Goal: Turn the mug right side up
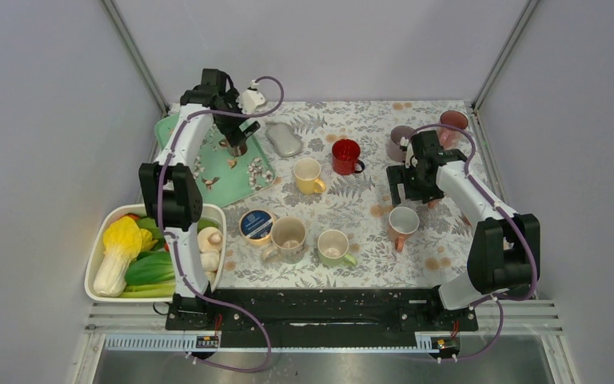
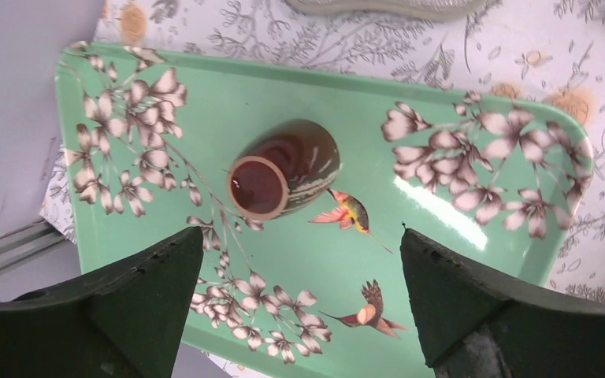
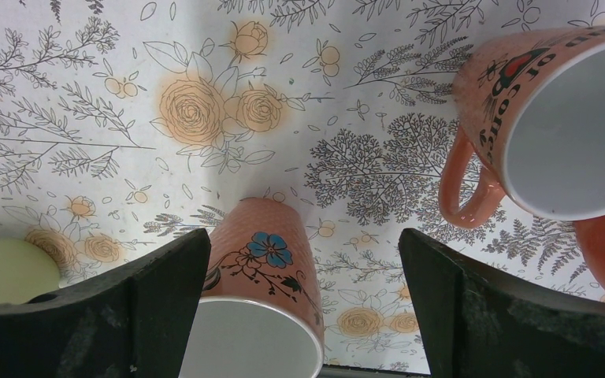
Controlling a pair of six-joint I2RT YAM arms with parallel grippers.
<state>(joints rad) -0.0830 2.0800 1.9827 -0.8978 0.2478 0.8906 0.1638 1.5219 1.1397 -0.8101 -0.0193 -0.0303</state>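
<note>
At the far left corner of the desk lies the green flowered tray [image 2: 315, 260], and on it sits the brown glazed mug [image 2: 283, 169], the thing I have to turn. Its narrow ringed end faces my camera and the wider body runs away beneath it, so I judge it to be bottom-up, perhaps leaning a little. I see no handle from here.

My left gripper [image 2: 301, 236] hangs above the tray with its jaws spread wide and nothing between them. The mug sits just beyond the fingertips, not yet inside the gap.

It looks like a small ceramic piece: rigid, fairly light, slick with glaze, and liable to chip if it drops on the tray. I would take it across the wide part of the wall, one finger on each side, well below the tapered foot where the pads could slide off. A firm squeeze is safe on something this stiff.

Toward the right edge of the desk, my right gripper [image 3: 303, 236] is also wide open and holds nothing. It hovers over an orange mug with a blue flower [image 3: 264, 260], which stands mouth-up, with a second orange mug [image 3: 480, 102] just beside it, also upright.
</note>
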